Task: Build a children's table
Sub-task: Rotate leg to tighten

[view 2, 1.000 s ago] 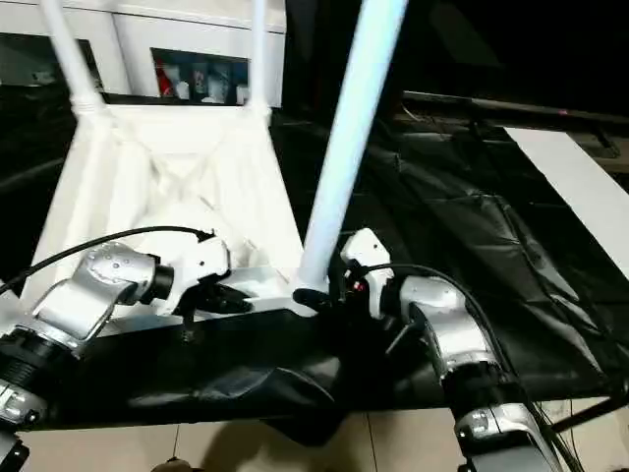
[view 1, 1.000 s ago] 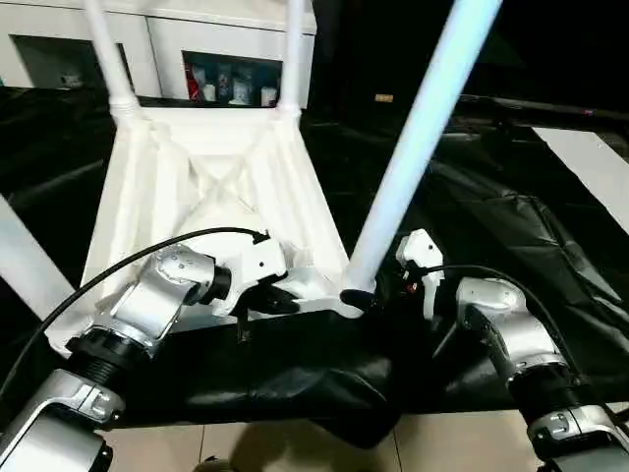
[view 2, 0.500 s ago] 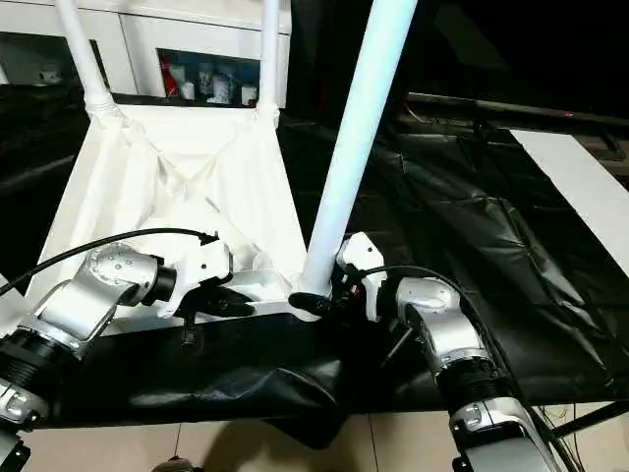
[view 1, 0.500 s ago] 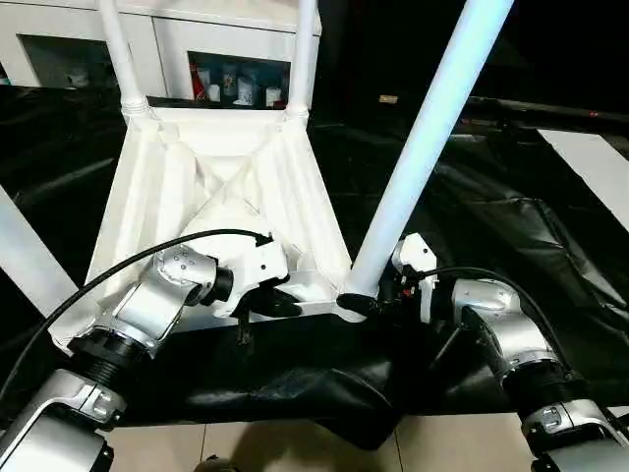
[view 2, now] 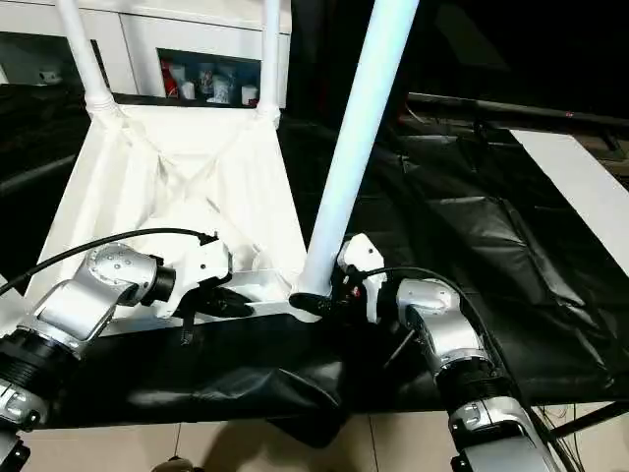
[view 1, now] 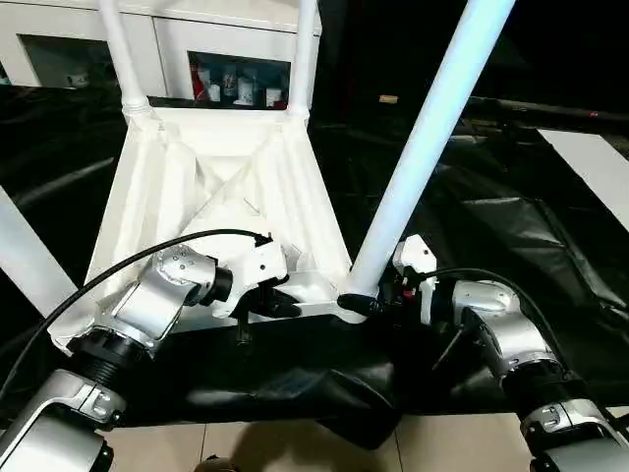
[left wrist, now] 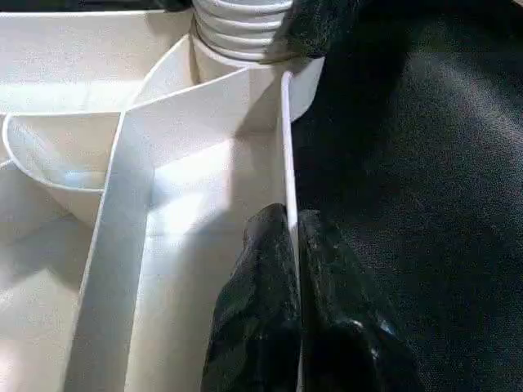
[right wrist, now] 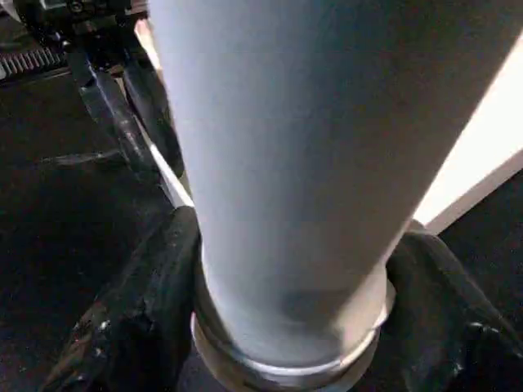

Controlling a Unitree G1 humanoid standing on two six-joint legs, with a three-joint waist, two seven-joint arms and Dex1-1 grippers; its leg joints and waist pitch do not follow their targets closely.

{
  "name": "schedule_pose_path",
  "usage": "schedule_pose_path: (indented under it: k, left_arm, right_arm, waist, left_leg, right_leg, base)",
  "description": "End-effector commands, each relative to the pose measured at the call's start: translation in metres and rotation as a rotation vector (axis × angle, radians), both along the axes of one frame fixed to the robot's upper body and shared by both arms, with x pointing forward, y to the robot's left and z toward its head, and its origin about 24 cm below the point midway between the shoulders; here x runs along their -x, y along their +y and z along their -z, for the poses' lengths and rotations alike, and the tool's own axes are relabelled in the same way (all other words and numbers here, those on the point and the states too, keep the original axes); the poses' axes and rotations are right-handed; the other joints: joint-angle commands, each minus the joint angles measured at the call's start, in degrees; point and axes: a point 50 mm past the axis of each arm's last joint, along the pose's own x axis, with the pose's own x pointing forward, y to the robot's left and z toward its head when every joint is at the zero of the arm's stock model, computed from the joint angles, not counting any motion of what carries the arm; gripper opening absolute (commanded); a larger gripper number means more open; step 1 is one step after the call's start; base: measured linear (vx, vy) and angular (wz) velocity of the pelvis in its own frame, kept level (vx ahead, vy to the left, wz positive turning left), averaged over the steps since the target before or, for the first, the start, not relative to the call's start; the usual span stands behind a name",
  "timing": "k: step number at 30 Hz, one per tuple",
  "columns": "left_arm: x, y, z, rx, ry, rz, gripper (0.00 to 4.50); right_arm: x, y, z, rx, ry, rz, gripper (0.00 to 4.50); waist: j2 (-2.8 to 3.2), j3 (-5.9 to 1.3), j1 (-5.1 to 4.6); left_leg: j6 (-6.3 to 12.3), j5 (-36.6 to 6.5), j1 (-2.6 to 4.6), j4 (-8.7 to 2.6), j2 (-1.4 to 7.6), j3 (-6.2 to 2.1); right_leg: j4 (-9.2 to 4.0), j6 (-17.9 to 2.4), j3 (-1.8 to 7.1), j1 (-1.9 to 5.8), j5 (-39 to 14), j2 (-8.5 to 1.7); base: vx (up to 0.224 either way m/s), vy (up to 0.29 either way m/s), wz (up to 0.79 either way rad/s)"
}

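Your left gripper (left wrist: 294, 269) pinches the table top's (view 1: 197, 197) rim; right gripper (right wrist: 286, 327) fingers (right wrist: 135, 318) clasp the near leg's (view 1: 423, 138) base. Seat it squarely, centre frame.

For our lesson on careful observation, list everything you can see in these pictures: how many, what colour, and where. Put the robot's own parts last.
Table top: one, white, upside down on the black sheet, ribbed underside facing up.
Legs: four, white, standing up from the corner sockets; two at the far corners, one at the near right corner, one at the near left.
Sheet: one, black, crinkled, covering the work surface.
Board: one, white, flat, far right on the sheet.
Cabinet: one, white, behind the table, small items on its open shelf.
Floor tiles: pale, along the near edge.
Left pincer: black, shut on the table top's near rim.
Right pincer: black, fingers either side of the near right leg's base.
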Motion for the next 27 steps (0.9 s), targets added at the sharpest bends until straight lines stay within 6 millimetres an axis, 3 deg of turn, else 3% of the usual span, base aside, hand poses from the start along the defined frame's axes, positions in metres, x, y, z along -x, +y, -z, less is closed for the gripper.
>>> schedule_pose_path:
  k: [1, 3, 5, 7, 9, 13, 14, 19, 20, 22, 23, 27]
  left_arm:
    - [0.007, -0.009, 0.014, -0.005, 0.063, 0.024, 0.0]
    - [0.001, -0.013, 0.018, 0.007, 0.052, -0.051, 0.0]
    - [-0.009, -0.021, 0.024, 0.016, 0.038, -0.172, 0.0]
    - [-0.018, -0.033, 0.03, 0.008, 0.03, -0.289, 0.0]
    - [-0.023, -0.042, 0.032, 0.012, 0.028, -0.361, 0.0]
    - [-0.028, -0.05, 0.032, 0.022, 0.024, -0.419, 0.0]
    - [-0.033, -0.056, 0.033, 0.0, -0.002, -0.463, 0.0]
    - [-0.035, -0.059, 0.036, -0.033, -0.031, -0.454, 0.0]
    - [-0.035, -0.059, 0.036, -0.033, -0.031, -0.454, 0.0]
    - [-0.034, -0.057, 0.037, -0.043, -0.029, -0.423, 0.0]
    - [-0.033, -0.056, 0.036, -0.043, -0.028, -0.412, 0.0]
    - [-0.03, -0.047, 0.031, -0.029, -0.028, -0.339, 0.0]
  right_arm:
    - [-0.006, -0.004, 0.002, 0.005, -0.01, 0.097, 2.72]
    - [-0.013, -0.006, 0.009, 0.034, -0.01, 0.249, 2.72]
    - [-0.021, -0.01, 0.019, 0.026, 0.035, 0.479, 2.71]
    - [-0.025, -0.011, 0.028, 0.026, 0.067, 0.672, 2.7]
    - [-0.027, -0.009, 0.032, 0.031, 0.086, 0.77, 2.7]
    - [-0.029, -0.004, 0.034, 0.045, 0.09, 0.84, 2.7]
    - [-0.03, 0.009, 0.035, 0.058, 0.088, 0.858, 2.7]
    - [-0.034, 0.033, 0.027, 0.04, 0.04, 0.76, 2.7]
    - [-0.034, 0.033, 0.027, 0.04, 0.04, 0.76, 2.7]
    - [-0.036, 0.036, 0.017, -0.096, 0.041, 0.721, 2.7]
    - [-0.037, 0.035, 0.014, -0.126, 0.028, 0.711, 3.26]
    - [-0.036, 0.025, 0.004, -0.151, -0.023, 0.616, 3.39]
  waist:
    - [1.04, -3.67, -0.53]
    - [1.01, -3.45, -0.84]
    - [0.92, -2.95, -1.54]
    - [0.92, -2.98, -1.89]
    - [0.78, -3.03, -2.2]
    - [0.66, -3.21, -2.08]
    - [0.37, -3.28, -2.23]
    - [0.6, -3.36, -2.28]
    - [0.92, -3.42, -2.19]
    - [0.87, -3.49, -2.18]
    - [0.94, -3.59, -2.15]
    - [0.76, -3.67, -2.17]
  left_leg:
    - [-0.11, -12.04, 0.92, -3.99, 0.7, 0.29]
    - [-0.76, -13.07, 0.82, -4.16, 0.6, 0.27]
    - [-2.37, -17.56, 1.31, -4.33, 0.33, 0.08]
    - [-2.97, -19.8, 1.55, -4.28, 0.33, -0.28]
    - [-2.59, -20.91, 1.48, -4.28, 0.18, -0.44]
    - [-1.29, -20.19, 1.35, -4.23, -0.02, -0.43]
    - [-0.94, -20.2, 1.16, -4.28, 0.02, -0.41]
    - [-0.33, -20.45, 0.96, -4.36, -0.07, -0.42]
    - [-0.26, -20.67, 1.09, -4.36, -0.01, -0.46]
    - [0.29, -20.54, 1.04, -4.34, 0.03, -0.34]
    - [0.66, -20.19, 0.98, -4.34, 0.05, -0.34]
    - [1.6, -17.13, 0.36, -4.44, 0.23, -0.16]
  right_leg:
    - [-4.32, -12.4, 2.37, 2.56, -8.55, -3.67]
    - [-4.58, -12.14, 2.33, 2.45, -10.66, -3.68]
    - [-5.46, -10.11, 2.23, 1.94, -20.48, -3.74]
    - [-6.12, -8.05, 2.13, 1.78, -26.66, -4.08]
    - [-6.57, -6.31, 1.99, 1.67, -29.18, -3.99]
    - [-6.73, -5.92, 2.02, 1.47, -27.21, -3.92]
    - [-6.68, -6.05, 2.02, 1.6, -26.63, -3.85]
    - [-6.7, -5.96, 2.02, 1.57, -25.35, -3.8]
    - [-6.64, -6.13, 2.06, 1.47, -25.22, -3.91]
    - [-6.62, -6.56, 2.15, 1.53, -24.23, -3.85]
    - [-6.53, -6.67, 2.15, 1.67, -23.54, -3.85]
    - [-6.07, -8.3, 2.2, 2.18, -18.61, -3.78]
  base:
    - [0.0, 0.0, 0.0]
    - [0.0, 0.0, 0.0]
    - [0.0, 0.0, 0.0]
    - [0.0, 0.0, 0.0]
    - [0.0, 0.0, 0.0]
    - [0.0, 0.0, 0.0]
    - [0.0, 0.0, 0.0]
    - [0.0, 0.0, 0.0]
    - [0.0, 0.0, 0.0]
    - [0.0, 0.0, 0.0]
    - [0.0, 0.0, 0.0]
    - [0.0, 0.0, 0.0]
